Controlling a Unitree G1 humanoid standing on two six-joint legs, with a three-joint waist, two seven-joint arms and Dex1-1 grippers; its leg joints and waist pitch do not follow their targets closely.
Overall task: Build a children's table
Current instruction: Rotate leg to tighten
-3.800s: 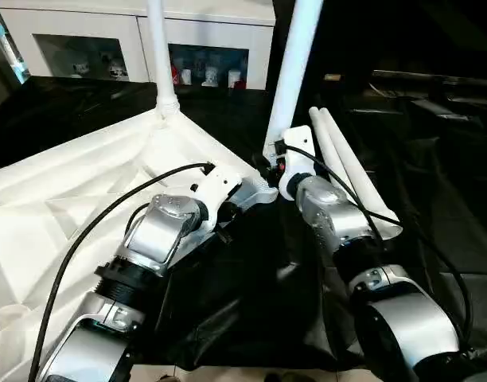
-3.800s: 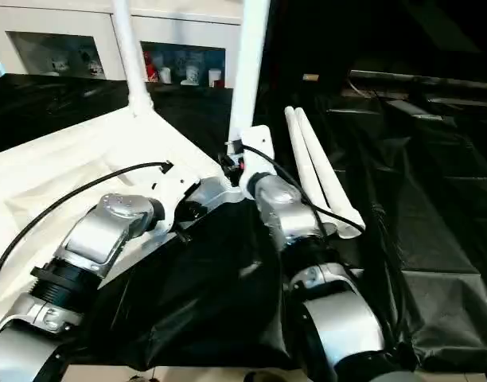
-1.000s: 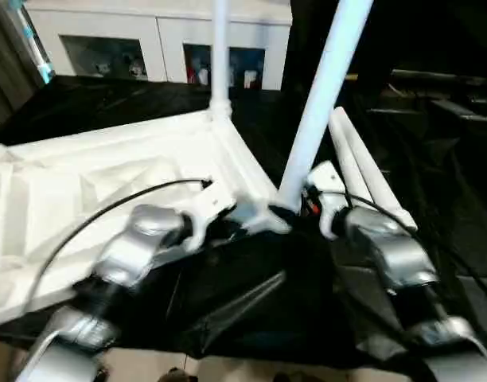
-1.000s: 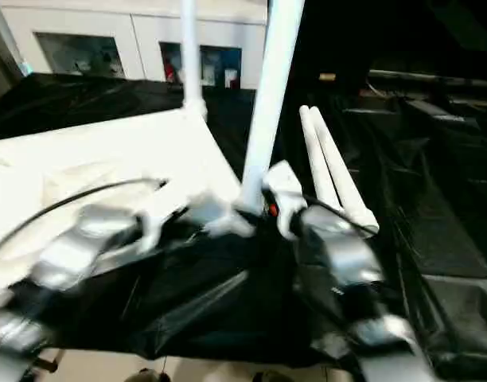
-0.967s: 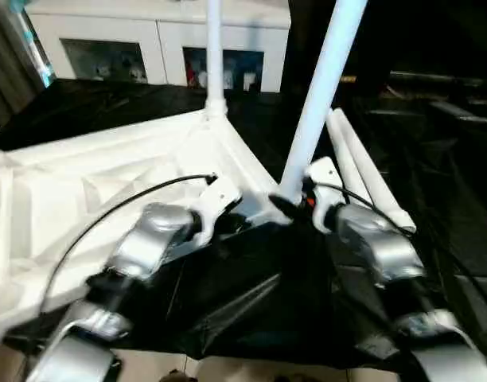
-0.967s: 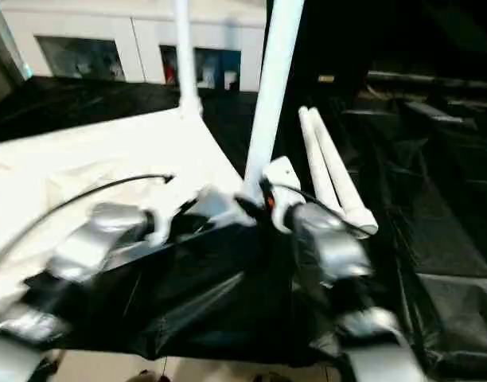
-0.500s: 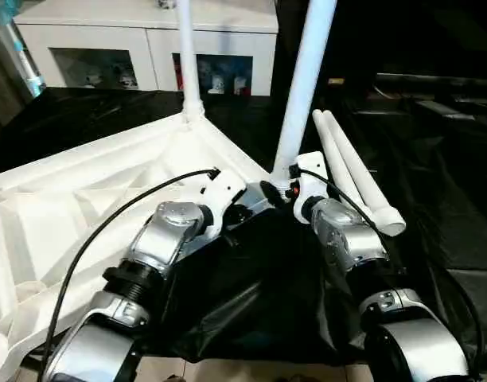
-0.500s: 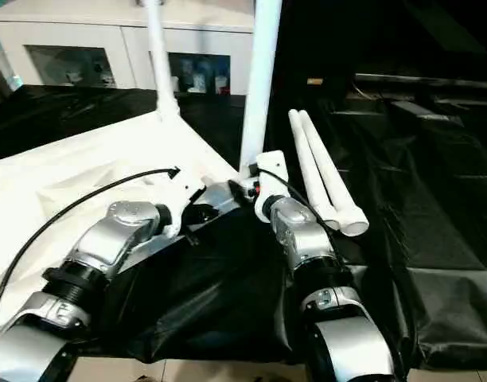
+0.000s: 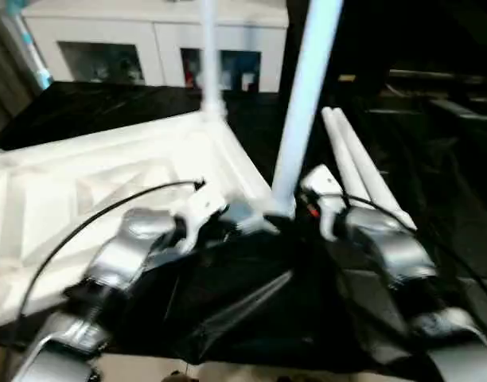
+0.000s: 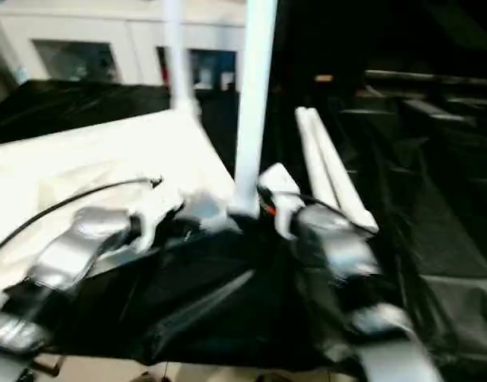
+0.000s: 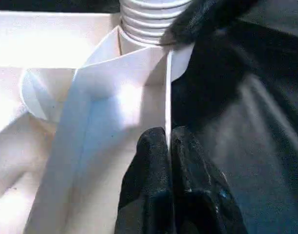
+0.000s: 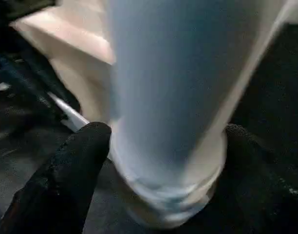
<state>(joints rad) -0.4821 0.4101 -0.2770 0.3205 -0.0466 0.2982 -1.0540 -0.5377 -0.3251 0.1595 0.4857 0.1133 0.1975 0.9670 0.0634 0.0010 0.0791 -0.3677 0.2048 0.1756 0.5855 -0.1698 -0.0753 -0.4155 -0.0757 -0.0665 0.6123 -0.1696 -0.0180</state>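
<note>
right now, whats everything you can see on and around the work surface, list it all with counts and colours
table top: 1, white, upside down on the black sheet, ribbed underside up
standing legs: 2, white; near leg upright in the near corner socket, far leg upright in the far corner socket
loose legs: 2, white, lying side by side on the sheet, right of the table top
sheet: 1, black, covering the work surface
cabinet: 1, white with glass-fronted compartments, at the back
left gripper: 1, black fingers pinched on the table top's thin edge by the near socket
right gripper: 1, black fingers either side of the near leg's base
forearms: 2, silver, bottom of the head views
</note>
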